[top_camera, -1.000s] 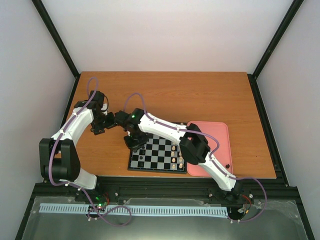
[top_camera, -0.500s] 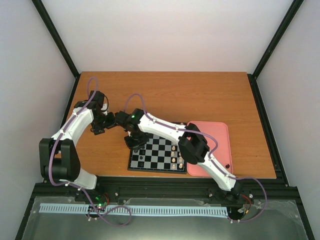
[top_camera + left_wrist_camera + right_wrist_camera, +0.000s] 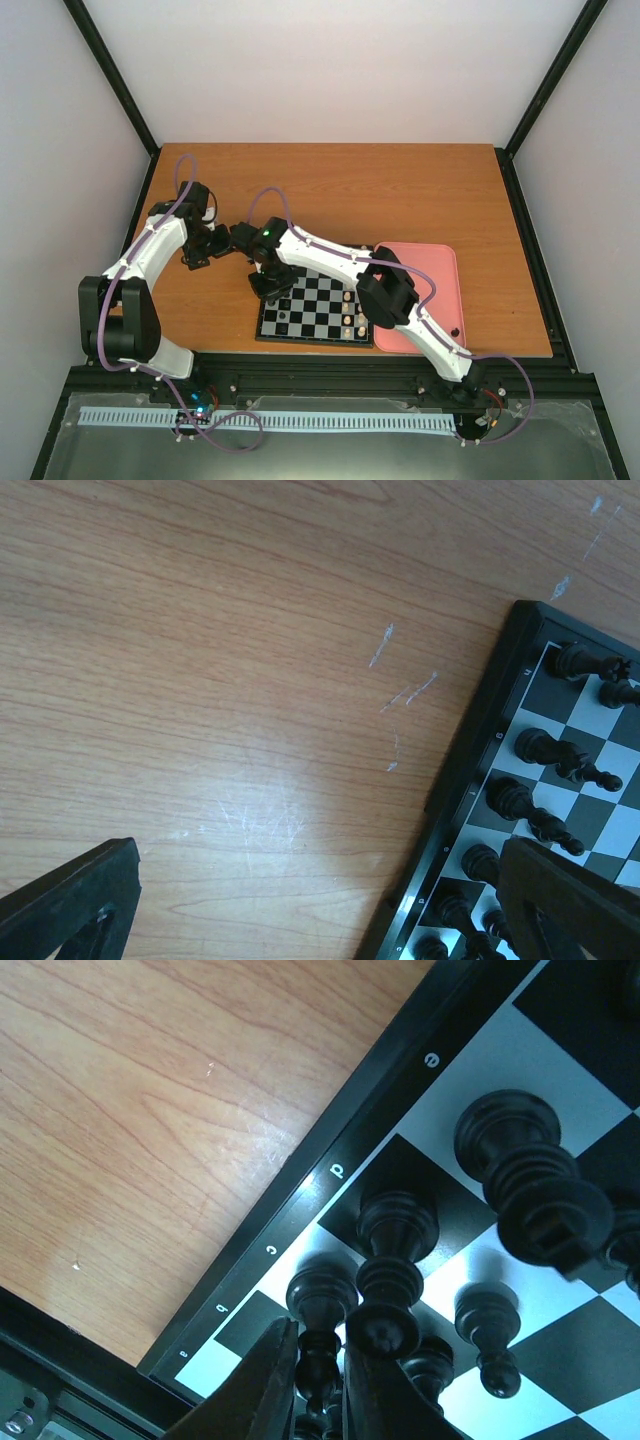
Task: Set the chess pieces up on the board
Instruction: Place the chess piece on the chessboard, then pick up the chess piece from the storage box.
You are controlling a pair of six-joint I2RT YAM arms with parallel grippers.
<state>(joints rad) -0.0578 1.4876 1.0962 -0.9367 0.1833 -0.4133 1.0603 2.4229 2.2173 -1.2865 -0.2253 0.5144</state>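
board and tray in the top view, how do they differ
The board is square with black and pale grey checks; the tray is plain pink and oblong. The board carries many pieces; the tray's visible part shows just one dark speck. Both lie flat on the table, side by side.

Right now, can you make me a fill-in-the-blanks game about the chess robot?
1. The tray beside the board is coloured ____.
2. The left claw is wide ____ above the wooden table.
3. The chess pieces by the right claw are all ____.
4. Seen from above, the cream pieces stand on the board's ____ side.
Missing words: pink, open, black, right.
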